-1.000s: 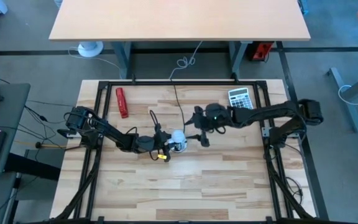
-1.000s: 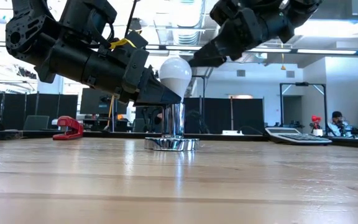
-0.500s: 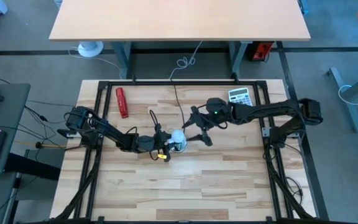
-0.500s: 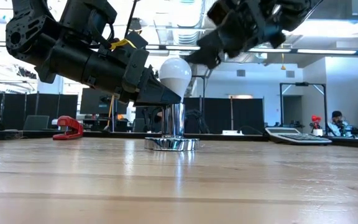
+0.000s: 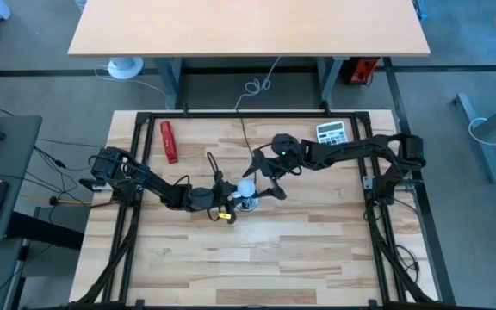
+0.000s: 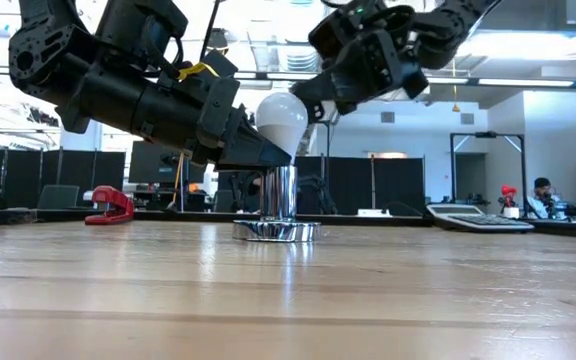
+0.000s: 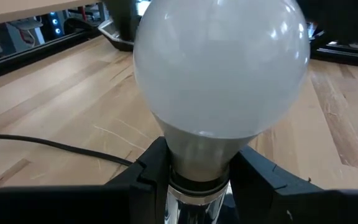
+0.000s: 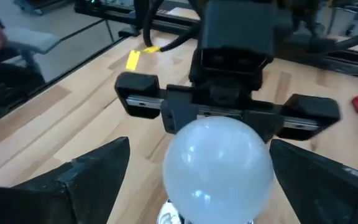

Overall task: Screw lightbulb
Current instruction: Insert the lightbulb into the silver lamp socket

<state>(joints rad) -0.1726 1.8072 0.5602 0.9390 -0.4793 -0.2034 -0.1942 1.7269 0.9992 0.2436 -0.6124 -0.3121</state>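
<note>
White glass sits between your right gripper [image 8: 197, 171], fingers spread wide around the lightbulb [image 6: 282, 117]; your left gripper [image 7: 194, 177] pinches its neck atop the socket [image 6: 277, 212]. Close off-centre and you'll likely cross-thread it. Beyond the socket, pale wood table [image 5: 317, 250], red stapler [image 5: 169, 141], calculator [image 5: 331, 133].

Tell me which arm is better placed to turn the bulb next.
The right, probably. The right gripper is open beside the lightbulb, fingers either side of the globe in its wrist view. The left gripper is clamped around the bulb's neck above the socket, so it seems to be steadying it.
</note>
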